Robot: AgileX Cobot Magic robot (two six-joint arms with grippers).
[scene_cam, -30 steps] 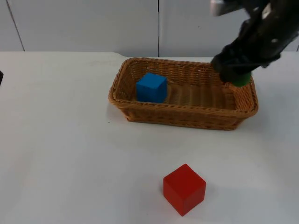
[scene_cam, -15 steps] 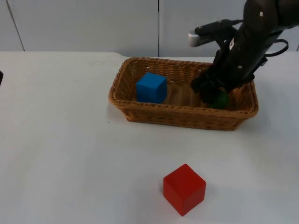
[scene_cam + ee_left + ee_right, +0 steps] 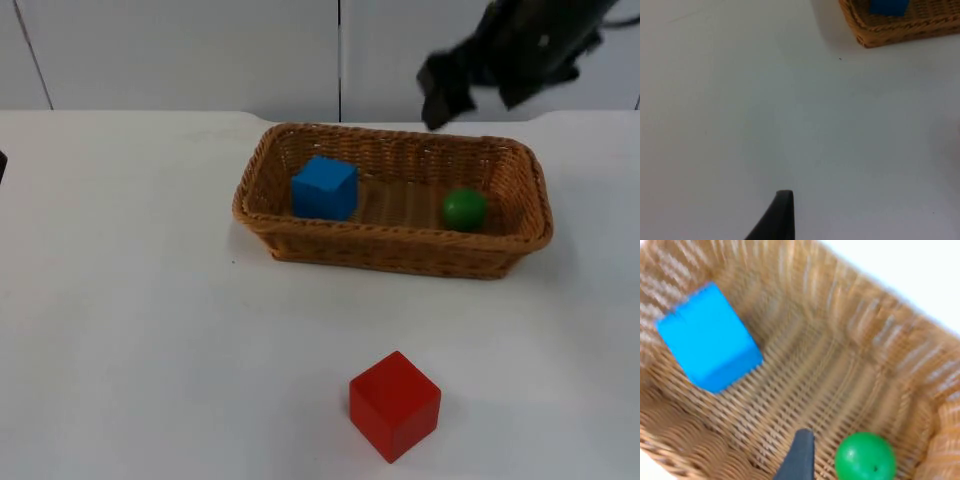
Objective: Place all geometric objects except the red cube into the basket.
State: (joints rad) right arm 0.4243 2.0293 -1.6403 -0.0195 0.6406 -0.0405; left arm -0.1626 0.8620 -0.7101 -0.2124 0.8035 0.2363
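Note:
A wicker basket [image 3: 392,250] stands mid-table. Inside it a blue cube [image 3: 324,187] rests at the left end and a green ball [image 3: 464,208] lies free at the right end. The right wrist view looks down on the blue cube [image 3: 709,338] and the green ball [image 3: 865,457] on the basket floor [image 3: 825,385]. My right gripper [image 3: 475,85] hangs open and empty above the basket's back rim, well clear of the ball. A red cube [image 3: 394,404] sits on the table in front of the basket. My left gripper [image 3: 782,200] waits over bare table left of the basket [image 3: 900,25].
White table top [image 3: 130,300] spreads wide to the left and front of the basket. The grey partition wall [image 3: 200,50] closes off the back. The red cube stands near the front edge.
My right gripper brought the green ball down into the basket's right end, let it go, then rose up and back. The ball now lies free in the basket.

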